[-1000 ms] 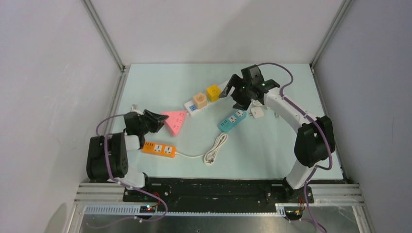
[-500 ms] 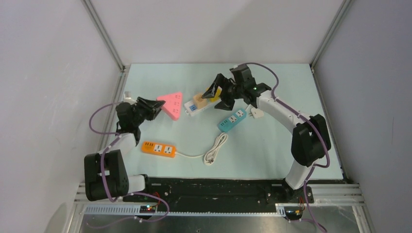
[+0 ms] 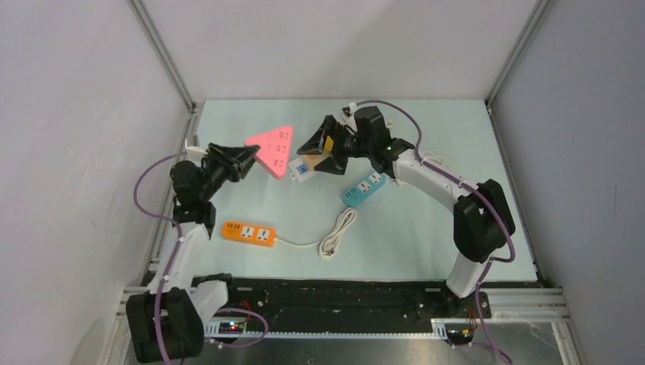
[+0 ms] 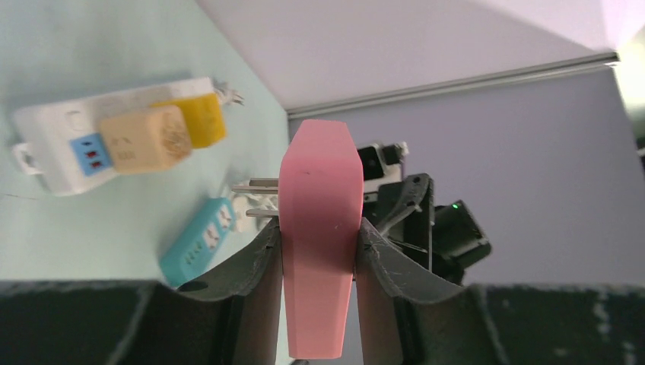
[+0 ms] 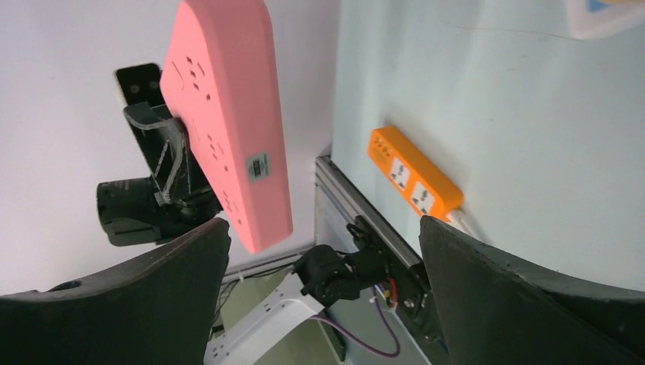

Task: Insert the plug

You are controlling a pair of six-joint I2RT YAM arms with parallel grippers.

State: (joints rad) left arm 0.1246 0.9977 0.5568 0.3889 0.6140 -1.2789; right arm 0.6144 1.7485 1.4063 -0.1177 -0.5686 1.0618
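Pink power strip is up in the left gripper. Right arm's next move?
Probably ease the right gripper forward around the free end of the pink power strip: its jaws stand open, empty, facing the strip, which the left gripper holds aloft.

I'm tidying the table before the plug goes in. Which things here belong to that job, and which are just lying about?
In the job: pink power strip, clamped in the left gripper; open right gripper; white plug, probably.
Lying about: orange power strip and its cable; blue power strip; white power strip carrying tan cube and yellow cube.
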